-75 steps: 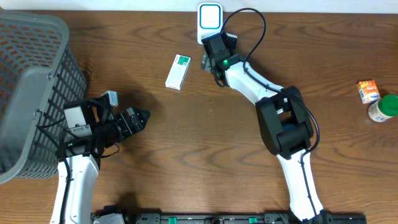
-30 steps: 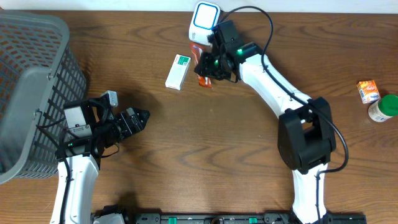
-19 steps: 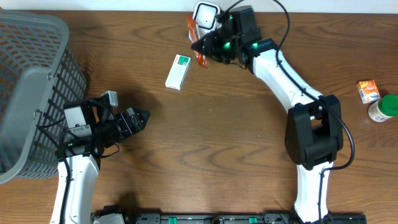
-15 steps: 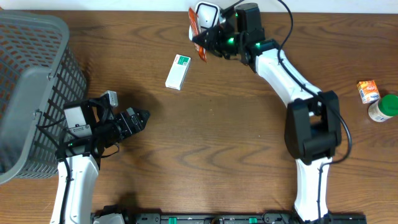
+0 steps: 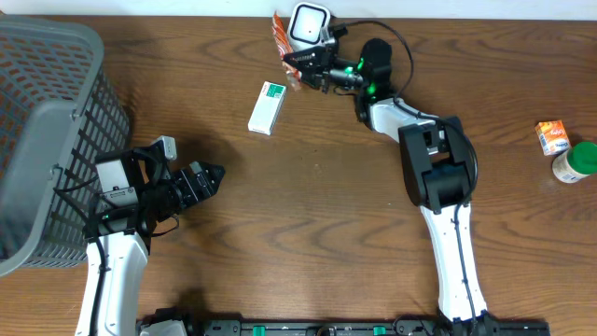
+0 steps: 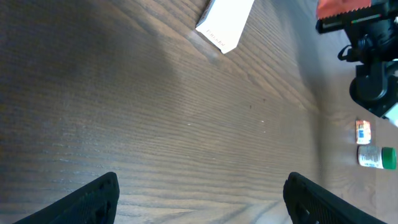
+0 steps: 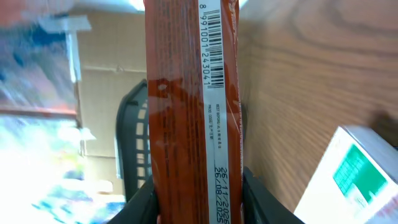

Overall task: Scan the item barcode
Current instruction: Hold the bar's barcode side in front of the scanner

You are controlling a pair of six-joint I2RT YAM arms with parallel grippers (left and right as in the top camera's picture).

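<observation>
Overhead, the right tool (image 5: 297, 63) is reaching to the far edge of the desk (image 5: 336, 233), clamped narrowly on an orange-red packet (image 5: 281, 33); the packet is lifted off the wood, just left of the white scanner (image 5: 312, 22). Right wrist view: the packet (image 7: 189, 124) stands upright between the two fingers (image 7: 140, 205); its white strip with the barcode (image 7: 211, 43) faces that camera. A white-and-green box (image 5: 267, 107) lies flat on the desk near the packet, apart from it; it also shows at the lower right of the wrist view (image 7: 348, 180).

At the left edge sits a grey mesh basket (image 5: 47, 140); I see only its walls and rim, with wood showing through the mesh; whether anything lies in it I cannot tell. The left tool (image 5: 207, 177) hovers just beside the basket, jaws spread wide and gripping nothing; its own camera shows bare wood between the fingers (image 6: 87, 199).

Far right, well apart from all this, a small orange box (image 5: 552, 137) and a green-lidded bottle (image 5: 574, 163) sit side by side; the bottle's lid is on.
</observation>
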